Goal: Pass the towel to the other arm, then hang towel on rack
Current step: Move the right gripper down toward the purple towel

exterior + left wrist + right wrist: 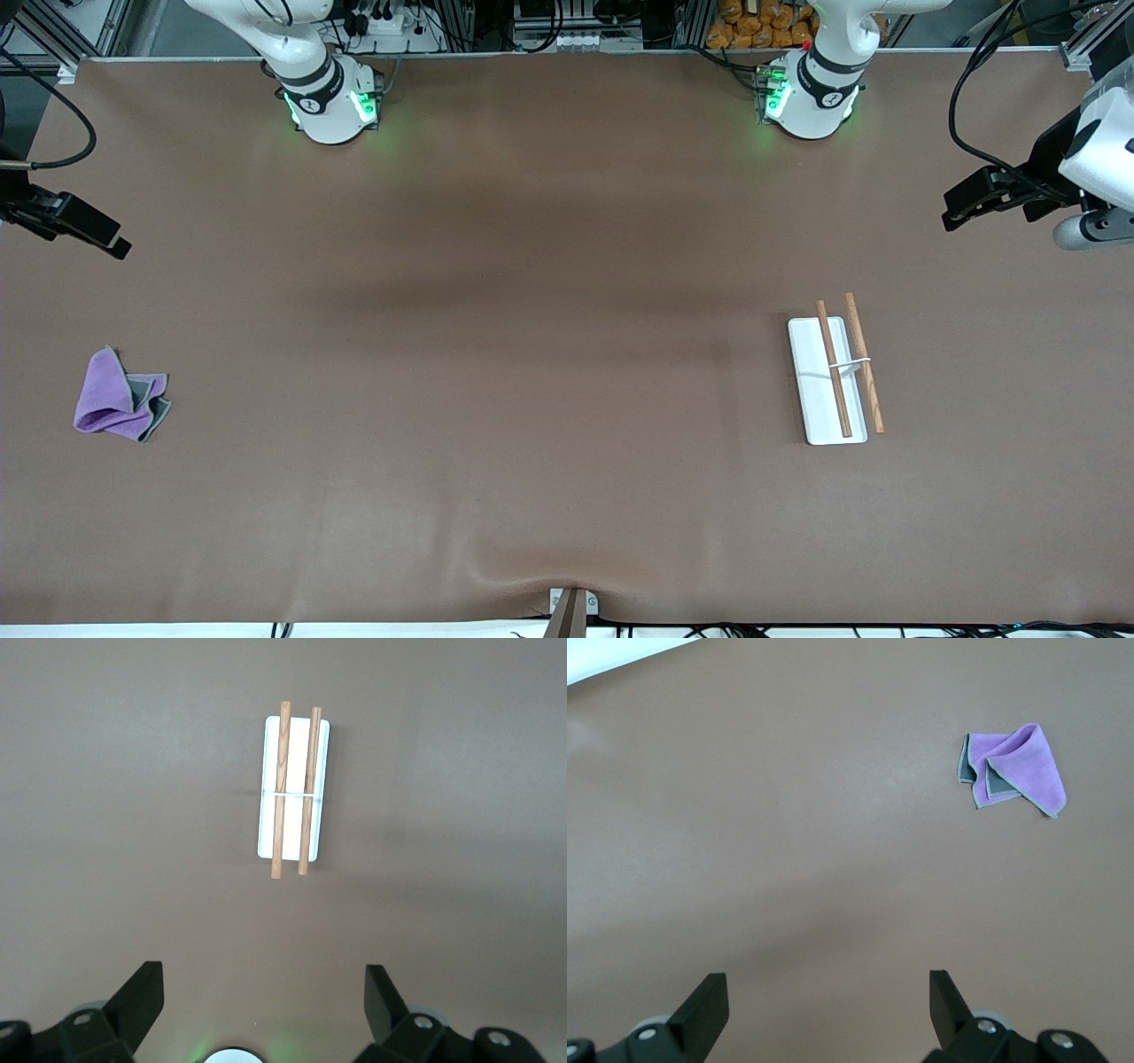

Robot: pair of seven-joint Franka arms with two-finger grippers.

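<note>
The towel (120, 397) (1014, 769) is a crumpled purple cloth with grey showing at its folds, lying flat on the table at the right arm's end. The rack (837, 372) (294, 788), a white base plate under two wooden rods, stands at the left arm's end. My right gripper (117, 247) (828, 985) hangs open and empty in the air at the table's edge, off to one side of the towel. Over the table's edge at the rack's end, my left gripper (952, 215) (263, 981) is open too, holding nothing.
A brown mat (532, 354) covers the whole table. The two arm bases (332, 102) (811, 97) stand along the edge farthest from the front camera. A small bracket (571, 610) sits at the edge nearest that camera.
</note>
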